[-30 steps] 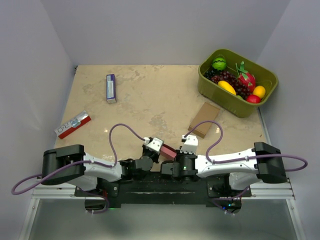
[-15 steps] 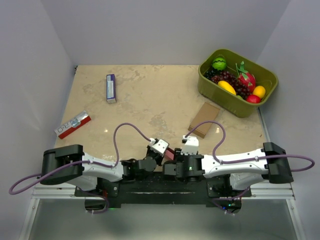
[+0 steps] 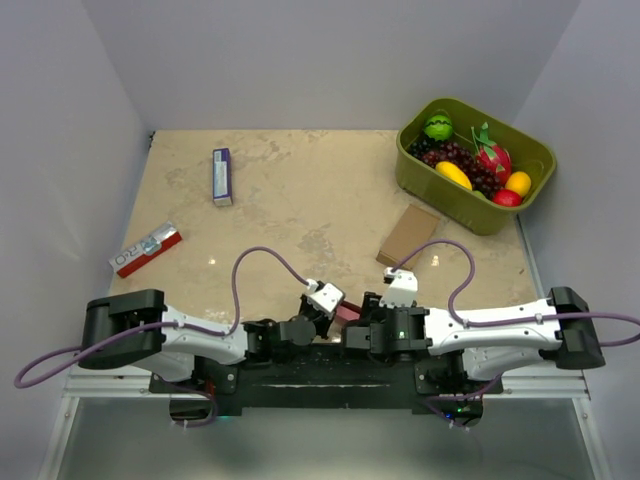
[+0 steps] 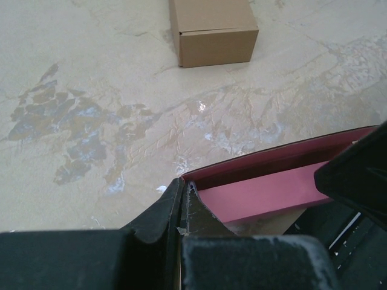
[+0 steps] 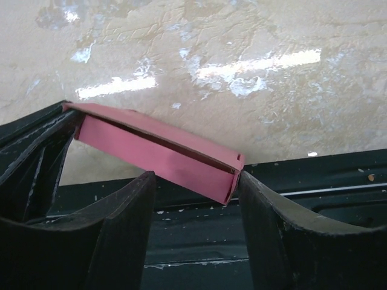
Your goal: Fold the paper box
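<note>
While the left gripper pinches one corner of the paper box, the right gripper has its jaws apart around the other end.

Left wrist view: left gripper jaws fully closed on the thin card edge, no gap visible. The paper box runs off to the right as a long pink-red strip, with a darker red wall above a lighter pink panel.

Right wrist view: right gripper jaws moderately wide. The paper box spans the gap on a slant, left end higher, right end lower. The right end sits just beside the right-hand finger; can't tell if it touches. The left-hand finger looks clear of the card.

Box position: at the near edge of the table, between the two wrists, over the black base rail. Looks lifted off the surface.

Rest of the table:
- brown cardboard box beyond the right gripper, also in left wrist view
- green bin of toy fruit at the far right corner
- red-and-white packet on the left
- blue-and-white carton far left, well apart from everything else
</note>
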